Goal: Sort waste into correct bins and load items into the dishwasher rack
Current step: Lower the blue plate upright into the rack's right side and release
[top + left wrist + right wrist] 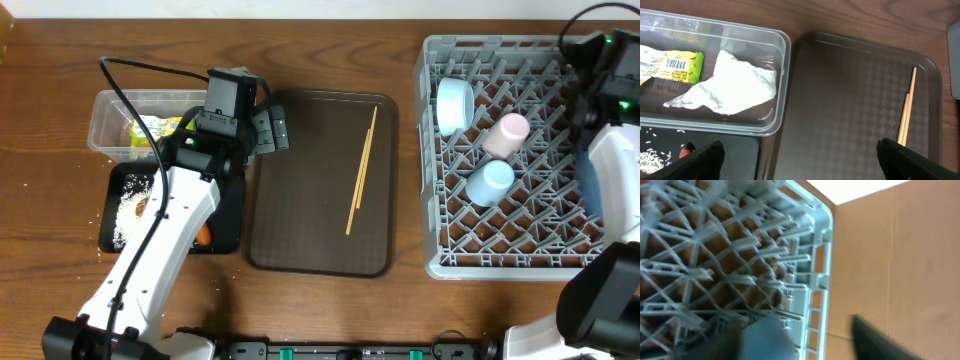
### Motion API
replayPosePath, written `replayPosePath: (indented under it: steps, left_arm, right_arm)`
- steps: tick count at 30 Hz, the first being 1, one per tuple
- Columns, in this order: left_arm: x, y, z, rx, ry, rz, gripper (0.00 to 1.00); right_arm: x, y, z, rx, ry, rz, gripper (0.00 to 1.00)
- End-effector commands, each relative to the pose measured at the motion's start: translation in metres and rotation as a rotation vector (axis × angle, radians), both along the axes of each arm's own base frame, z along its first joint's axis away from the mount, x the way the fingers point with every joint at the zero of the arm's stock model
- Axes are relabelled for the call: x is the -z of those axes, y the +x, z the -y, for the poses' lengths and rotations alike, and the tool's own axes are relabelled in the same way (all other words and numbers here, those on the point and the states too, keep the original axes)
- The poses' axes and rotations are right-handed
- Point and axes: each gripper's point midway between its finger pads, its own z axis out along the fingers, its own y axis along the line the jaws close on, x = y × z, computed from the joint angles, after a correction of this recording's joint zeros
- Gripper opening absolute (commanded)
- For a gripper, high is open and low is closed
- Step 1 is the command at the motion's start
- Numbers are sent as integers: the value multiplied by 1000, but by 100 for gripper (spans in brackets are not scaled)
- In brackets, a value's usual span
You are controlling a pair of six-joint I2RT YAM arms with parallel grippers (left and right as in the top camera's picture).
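My left gripper [800, 162] hangs open over the seam between the bins and the brown serving tray [300, 230]. The clear tub [782, 75] holds a white napkin [735, 85] and a yellow-green wrapper [675, 65]. Rice [128, 205] and a carrot stick [204, 236] lie in the black tray [228, 235]. The chopsticks [362, 170] rest on the serving tray. The rack [440, 262] holds a bowl [455, 105], a pink cup [507, 133] and a light blue cup [490, 182]. At its right wall my right gripper [800, 342] is open beside the blurred blue plate [765, 337].
Bare wooden table [50, 70] surrounds everything. My left arm [160, 250] crosses the black tray. A few rice grains [215, 287] lie loose in that tray. The right arm [615, 170] covers the rack's right side.
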Motion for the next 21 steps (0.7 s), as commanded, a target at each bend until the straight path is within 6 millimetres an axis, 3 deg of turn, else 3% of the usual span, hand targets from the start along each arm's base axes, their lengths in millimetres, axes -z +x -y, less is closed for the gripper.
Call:
replayPosePath:
  steps: [1,7,13,18,21]
  left_arm:
    - [-2,1,1,13,5,3,98]
    - [-2,1,1,13,5,3,98]
    - [-2,1,1,13,5,3,98]
    - [-2,1,1,13,5,3,98]
    - [-2,1,1,13,5,3,98]
  right_arm:
    - [6,8,-18,30,92,64,81]
    - [2,15,-42,33,148,118,88]
    - [1,20,-71,25,323,192,87]
    - [2,18,-92,51,514,233,82]
    - [5,13,-112,66,677,234,71]
